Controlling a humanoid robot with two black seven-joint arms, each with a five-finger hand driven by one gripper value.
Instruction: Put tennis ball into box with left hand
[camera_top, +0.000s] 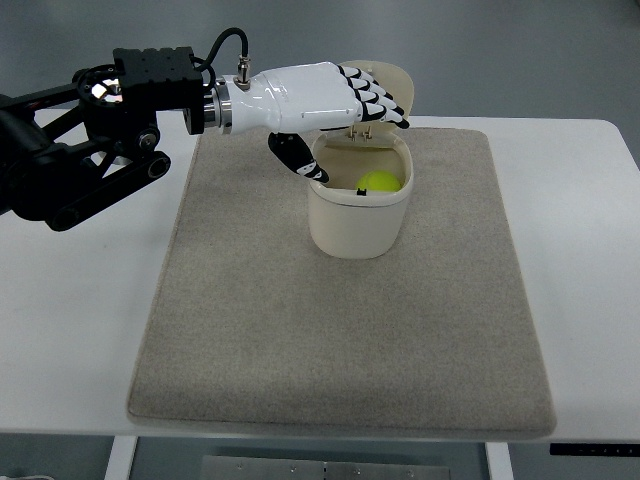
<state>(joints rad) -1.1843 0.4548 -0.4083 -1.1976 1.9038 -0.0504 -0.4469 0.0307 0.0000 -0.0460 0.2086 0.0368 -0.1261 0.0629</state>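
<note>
A yellow-green tennis ball (380, 182) lies inside the cream box (352, 225), which stands on the grey mat with its hinged lid (396, 84) tipped back. My left hand (345, 125) hovers just above the box's far-left rim, white with black finger pads. Its fingers are stretched out flat over the opening and the thumb points down toward the rim. The hand holds nothing and does not touch the ball. The black arm (90, 150) comes in from the left edge.
The grey mat (340, 330) covers most of the white table (70, 330). The table's front edge runs along the bottom of the picture, with a frame bar below it.
</note>
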